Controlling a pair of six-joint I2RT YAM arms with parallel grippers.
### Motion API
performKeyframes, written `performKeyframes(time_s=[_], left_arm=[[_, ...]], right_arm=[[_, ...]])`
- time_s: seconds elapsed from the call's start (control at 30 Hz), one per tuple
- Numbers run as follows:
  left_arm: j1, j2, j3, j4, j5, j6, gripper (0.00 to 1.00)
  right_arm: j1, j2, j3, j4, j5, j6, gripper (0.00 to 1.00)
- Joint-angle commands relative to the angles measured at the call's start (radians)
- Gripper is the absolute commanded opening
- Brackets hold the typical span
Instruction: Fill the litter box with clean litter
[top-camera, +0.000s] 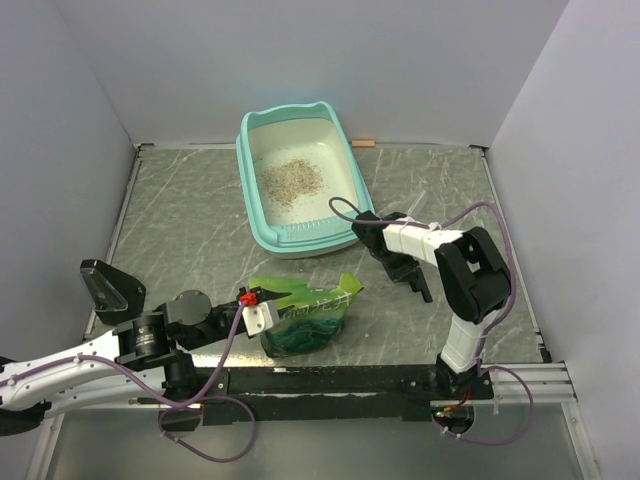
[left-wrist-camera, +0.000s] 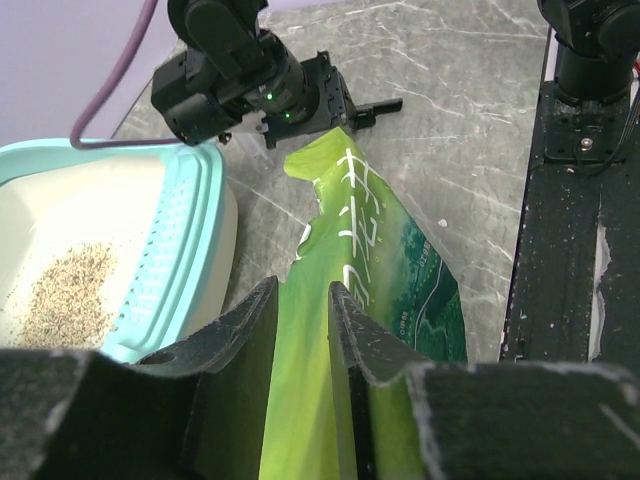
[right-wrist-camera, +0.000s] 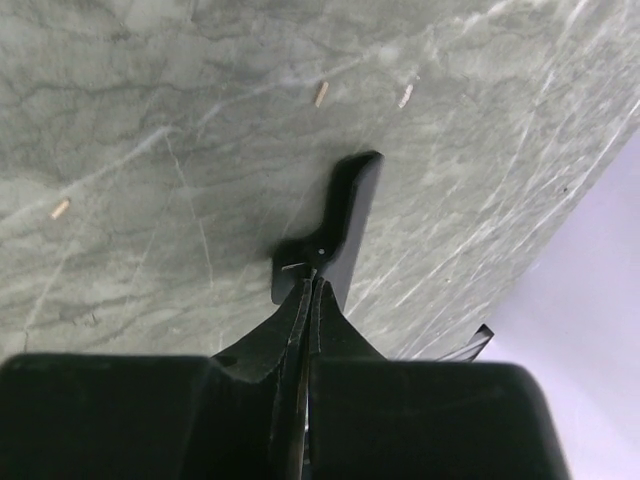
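Note:
The turquoise litter box (top-camera: 252, 190) stands at the back middle of the table, with a small patch of beige-grey litter (top-camera: 292, 178) on its whitish floor; the left wrist view also shows the litter box (left-wrist-camera: 190, 240) and the litter (left-wrist-camera: 65, 290). A glossy green bag (top-camera: 310, 310) stands at the near edge. My left gripper (top-camera: 260, 303) is part open at the bag's top edge, and the bag (left-wrist-camera: 385, 260) runs between its fingers (left-wrist-camera: 345, 330). My right gripper (top-camera: 420, 285) hangs low over the table to the right of the box, shut (right-wrist-camera: 310, 275), with a small black object at its fingertips.
A clear plastic piece (top-camera: 420, 203) lies by the right arm, and its edge (right-wrist-camera: 472, 345) shows beside the right gripper. A few stray pellets (right-wrist-camera: 321, 93) lie on the marbled table. A small orange stick (top-camera: 363, 143) rests at the back wall. White walls enclose the table.

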Motion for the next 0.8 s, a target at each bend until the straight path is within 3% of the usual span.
performKeyframes(time_s=[0.0,0.4,0.6,0.77], left_arm=[[0.006,0.005,0.004,0.032,-0.007,-0.017,0.32],[0.009,0.002,0.065,0.029,-0.031,-0.032,0.35],[0.009,0.052,0.179,0.014,0.004,-0.136,0.40],[0.009,0.151,0.315,-0.028,0.068,-0.300,0.44]], right_arm=[[-0.006,-0.128,0.006,0.010,0.006,-0.002,0.00],[0.021,-0.559,0.111,-0.008,-0.159,0.018,0.00],[0.025,-0.727,0.186,0.013,-0.426,-0.025,0.00],[0.033,-0.816,0.215,0.060,-0.776,-0.071,0.00]])
